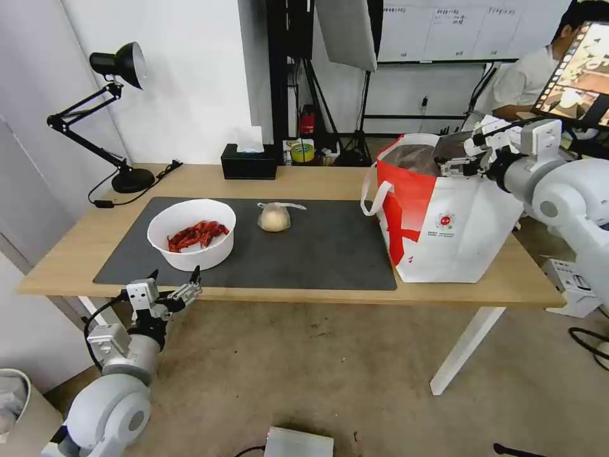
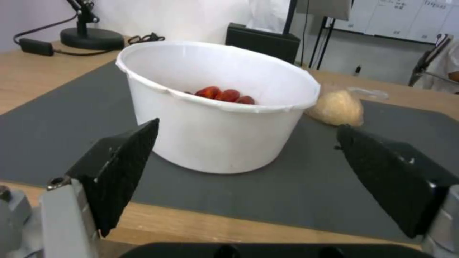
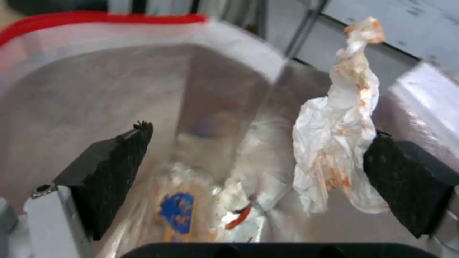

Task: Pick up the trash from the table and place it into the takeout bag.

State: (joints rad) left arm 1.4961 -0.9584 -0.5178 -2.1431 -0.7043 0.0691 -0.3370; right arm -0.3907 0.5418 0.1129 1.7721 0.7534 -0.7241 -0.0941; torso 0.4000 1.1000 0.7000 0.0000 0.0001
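Note:
A white bowl point(image 1: 191, 233) point(image 2: 215, 118) of red crayfish shells stands on the left of the dark mat point(image 1: 330, 247). A knotted clear bag point(image 1: 274, 217) point(image 2: 336, 107) with a beige lump lies just to its right. My left gripper point(image 1: 174, 276) point(image 2: 247, 127) is open at the table's front edge, facing the bowl without touching it. My right gripper point(image 1: 451, 162) point(image 3: 260, 132) hangs open over the mouth of the takeout bag point(image 1: 457, 235) point(image 3: 95, 21). A stained crumpled tissue point(image 3: 339, 143) rests against one of its fingers. A clear food box point(image 3: 191, 200) with scraps lies at the bottom of the foil lining.
On the table point(image 1: 317, 181), a black desk lamp point(image 1: 120, 127) stands at the back left with its cable trailing, and a black tissue box point(image 1: 248, 162) sits at the back edge. The takeout bag fills the table's right end. The mat between lump and bag is bare.

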